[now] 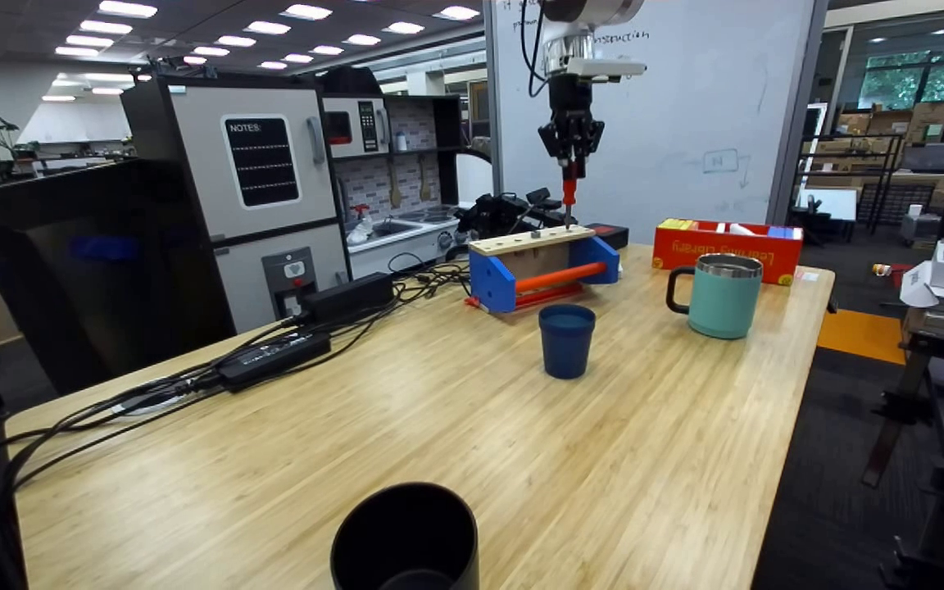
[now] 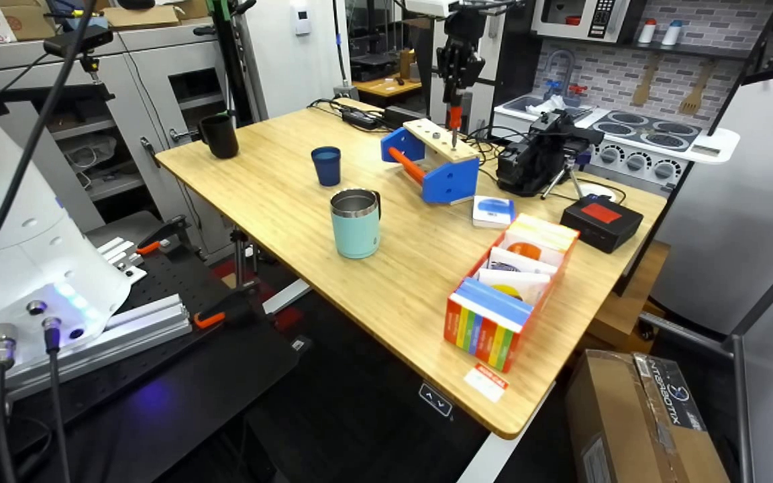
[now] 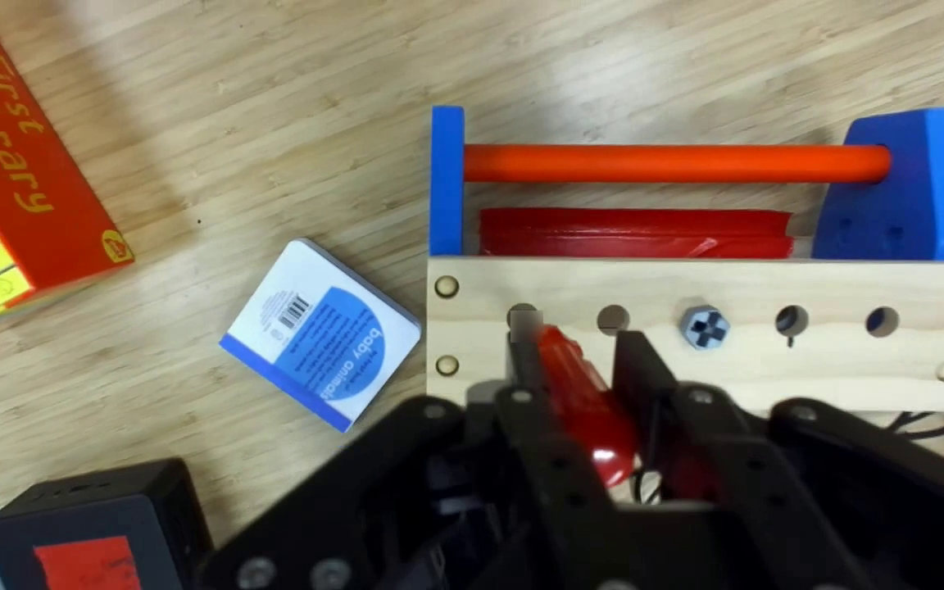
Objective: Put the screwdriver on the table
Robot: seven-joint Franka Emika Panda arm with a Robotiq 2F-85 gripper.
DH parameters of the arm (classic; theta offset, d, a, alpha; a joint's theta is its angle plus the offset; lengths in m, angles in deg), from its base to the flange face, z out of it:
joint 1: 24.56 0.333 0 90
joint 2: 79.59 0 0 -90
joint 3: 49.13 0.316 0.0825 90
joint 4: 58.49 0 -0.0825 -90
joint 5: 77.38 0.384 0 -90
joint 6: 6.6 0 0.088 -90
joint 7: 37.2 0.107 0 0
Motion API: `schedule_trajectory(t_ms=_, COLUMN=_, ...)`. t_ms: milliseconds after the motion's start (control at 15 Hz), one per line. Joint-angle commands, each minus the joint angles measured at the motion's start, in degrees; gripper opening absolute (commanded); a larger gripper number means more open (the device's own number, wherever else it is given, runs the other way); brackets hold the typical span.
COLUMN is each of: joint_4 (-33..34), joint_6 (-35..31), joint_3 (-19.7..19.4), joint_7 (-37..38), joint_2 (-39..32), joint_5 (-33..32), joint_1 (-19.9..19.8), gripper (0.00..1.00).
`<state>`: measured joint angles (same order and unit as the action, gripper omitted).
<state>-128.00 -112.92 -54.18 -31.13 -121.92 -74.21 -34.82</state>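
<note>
My gripper [image 1: 574, 170] clamps the screwdriver [image 1: 569, 193] upright over the toy workbench [image 1: 560, 277], I'd guess for a straight lift.

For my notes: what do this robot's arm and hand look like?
The Franka Emika Panda arm is white and rounded, with a bluish light and plugged-in black cables low down. The Robotiq hand is black, with jointed links and metallic screws; above it sits a silvery section. I can read no markings.
</note>
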Motion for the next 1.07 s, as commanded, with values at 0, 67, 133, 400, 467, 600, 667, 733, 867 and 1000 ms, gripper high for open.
schedule_trajectory(t_ms=0, joint_4=-3.7, joint_6=3.6, joint_3=0.0, joint_7=-0.7, joint_2=6.4, joint_5=0.5, joint_1=0.2, gripper=0.07)
schedule_trajectory(t_ms=67, joint_4=-3.9, joint_6=5.0, joint_3=0.0, joint_7=-0.8, joint_2=7.7, joint_5=0.4, joint_1=0.2, gripper=0.07)
schedule_trajectory(t_ms=133, joint_4=-4.6, joint_6=6.9, joint_3=0.0, joint_7=-1.0, joint_2=9.1, joint_5=0.3, joint_1=0.3, gripper=0.07)
schedule_trajectory(t_ms=400, joint_4=-7.7, joint_6=17.6, joint_3=0.8, joint_7=-6.1, joint_2=12.2, joint_5=0.4, joint_1=0.3, gripper=0.07)
schedule_trajectory(t_ms=467, joint_4=-8.8, joint_6=19.6, joint_3=1.0, joint_7=-7.3, joint_2=12.4, joint_5=0.5, joint_1=0.3, gripper=0.07)
schedule_trajectory(t_ms=600, joint_4=-10.0, joint_6=22.6, joint_3=1.6, joint_7=-9.5, joint_2=11.2, joint_5=1.1, joint_1=0.2, gripper=0.07)
schedule_trajectory(t_ms=667, joint_4=-10.8, joint_6=23.7, joint_3=1.9, joint_7=-10.7, joint_2=10.6, joint_5=1.2, joint_1=0.2, gripper=0.07)
schedule_trajectory(t_ms=733, joint_4=-11.6, joint_6=24.3, joint_3=2.4, joint_7=-12.0, joint_2=9.9, joint_5=1.3, joint_1=0.3, gripper=0.07)
schedule_trajectory(t_ms=867, joint_4=-13.2, joint_6=24.2, joint_3=3.2, joint_7=-14.1, joint_2=8.3, joint_5=1.5, joint_1=0.7, gripper=0.07)
schedule_trajectory(t_ms=1000, joint_4=-14.3, joint_6=24.0, joint_3=4.3, joint_7=-16.6, joint_2=6.2, joint_5=1.6, joint_1=1.0, gripper=0.07)
